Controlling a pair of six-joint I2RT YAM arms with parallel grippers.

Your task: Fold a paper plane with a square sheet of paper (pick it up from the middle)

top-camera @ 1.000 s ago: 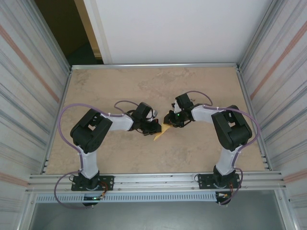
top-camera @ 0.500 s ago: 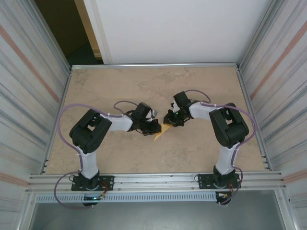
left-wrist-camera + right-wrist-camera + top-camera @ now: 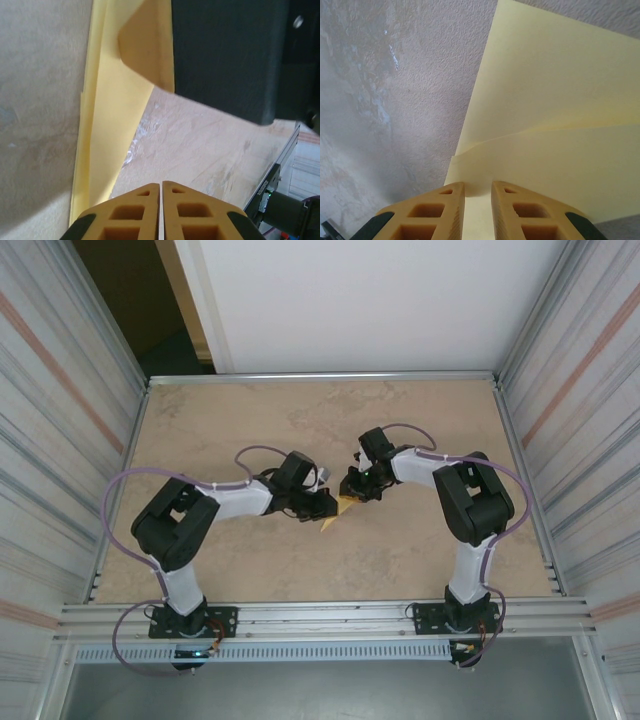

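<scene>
Your left gripper [image 3: 161, 210] has its fingers pressed together beside the folded paper plane [image 3: 338, 514] at mid-table [image 3: 250, 410]. Your right gripper [image 3: 478, 210] stands over the paper's edge with narrowly parted fingers.

Overhead rear view; two close wrist views sharing the yellow paper [image 3: 107, 115].

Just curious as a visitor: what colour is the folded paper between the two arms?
Pale yellow, plain and unmarked. The paper plane shows best in the right wrist view.

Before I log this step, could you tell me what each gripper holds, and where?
Neither gripper holds the folded pale-yellow paper: right gripper is over its edge, left gripper beside it.
</scene>
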